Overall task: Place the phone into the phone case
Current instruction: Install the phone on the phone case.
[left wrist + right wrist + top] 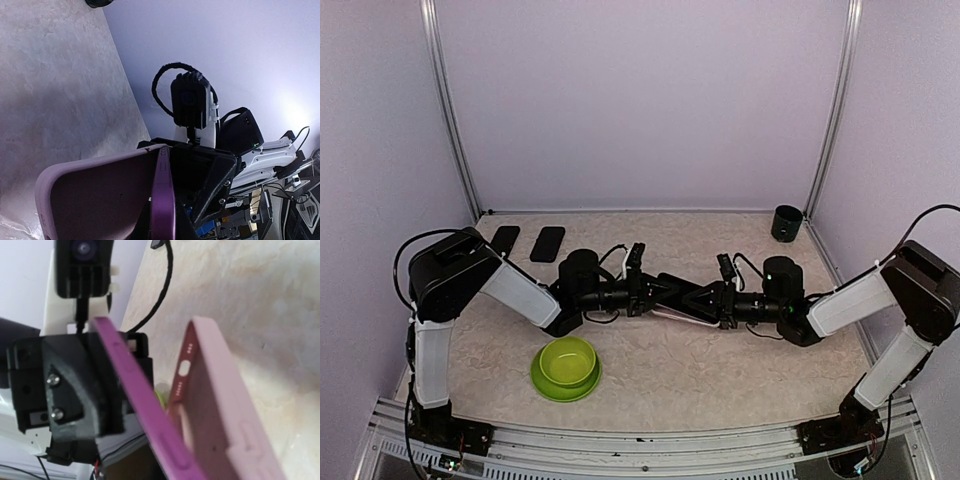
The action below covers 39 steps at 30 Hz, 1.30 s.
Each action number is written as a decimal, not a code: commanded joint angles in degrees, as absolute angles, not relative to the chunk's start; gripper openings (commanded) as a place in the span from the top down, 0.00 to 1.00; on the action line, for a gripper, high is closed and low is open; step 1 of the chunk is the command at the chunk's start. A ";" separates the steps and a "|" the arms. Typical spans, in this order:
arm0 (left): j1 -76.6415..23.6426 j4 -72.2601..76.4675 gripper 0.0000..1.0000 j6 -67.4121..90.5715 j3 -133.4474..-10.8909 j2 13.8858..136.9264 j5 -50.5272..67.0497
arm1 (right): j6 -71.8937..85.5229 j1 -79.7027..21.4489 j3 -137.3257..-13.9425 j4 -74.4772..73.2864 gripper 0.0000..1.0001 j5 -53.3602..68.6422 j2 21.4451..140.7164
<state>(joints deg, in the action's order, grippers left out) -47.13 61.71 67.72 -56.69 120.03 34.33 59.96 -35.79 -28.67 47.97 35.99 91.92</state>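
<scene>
Top view: both arms are set nose to nose over mid table (pixel 740 370), left gripper (pixel 652 292) facing right gripper (pixel 710 300). The payload is mostly hidden.

Left wrist: pink case (pixel 95 200), its open inside showing, and purple phone (pixel 163 200), edge-on, are seen side by side. Fit can't be read here.

Right wrist: phone is clenched in left gripper, off the table, tilted in a V against case, ends converging low. Whether right gripper grasps case cannot be told.

Judged: phone not yet seated; pressing flat into case is left. The V-gap is shown by this view only.
</scene>
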 commanded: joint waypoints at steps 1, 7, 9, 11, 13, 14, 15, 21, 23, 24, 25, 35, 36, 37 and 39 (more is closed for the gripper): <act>-47.55 66.01 1.00 67.51 -57.75 120.41 34.18 | 59.85 -36.29 -27.82 50.50 0.41 37.80 91.70; -47.55 65.52 1.00 67.24 -57.74 120.65 34.19 | 59.77 -36.28 -27.51 51.19 0.60 38.65 91.10; -47.54 65.56 1.00 67.24 -57.74 120.67 34.13 | 59.77 -36.29 -27.51 51.37 0.63 38.92 90.95; -47.55 65.48 1.00 67.28 -57.70 120.76 34.18 | 59.77 -36.25 -27.51 51.54 0.64 39.27 90.84; -47.46 65.43 1.00 67.04 -57.61 120.61 34.16 | 59.53 -36.26 -27.64 51.80 0.63 40.04 90.78; -47.40 65.21 1.00 66.92 -57.57 120.50 34.14 | 59.44 -36.29 -27.71 51.85 0.59 40.44 90.66; -47.31 65.03 1.00 66.73 -57.45 120.29 34.10 | 59.29 -36.25 -27.81 51.66 0.51 40.80 90.48; -46.76 63.55 1.00 65.75 -56.98 119.32 33.71 | 58.04 -36.21 -27.76 50.45 0.31 40.83 88.30; -46.69 63.52 1.00 65.74 -56.88 119.19 33.68 | 57.77 -36.07 -27.77 49.93 0.29 40.70 87.63; -46.67 63.54 1.00 65.79 -56.79 119.18 33.55 | 57.74 -36.04 -27.77 49.80 0.27 40.62 87.22; -46.67 63.54 1.00 65.82 -56.70 119.14 33.33 | 57.73 -35.97 -27.77 49.63 0.26 40.41 86.96; -46.45 63.46 1.00 65.90 -55.86 118.96 31.97 | 59.89 -35.40 -25.72 51.91 0.25 37.18 83.58; -46.41 63.45 1.00 65.92 -55.74 118.92 31.79 | 60.39 -35.42 -25.36 53.41 0.26 36.99 83.46; -46.41 63.51 1.00 65.96 -55.65 118.92 31.69 | 60.86 -35.42 -25.07 54.41 0.26 36.99 83.46; -46.41 63.51 1.00 65.92 -55.56 118.92 31.49 | 61.58 -35.36 -24.86 55.69 0.27 37.41 83.84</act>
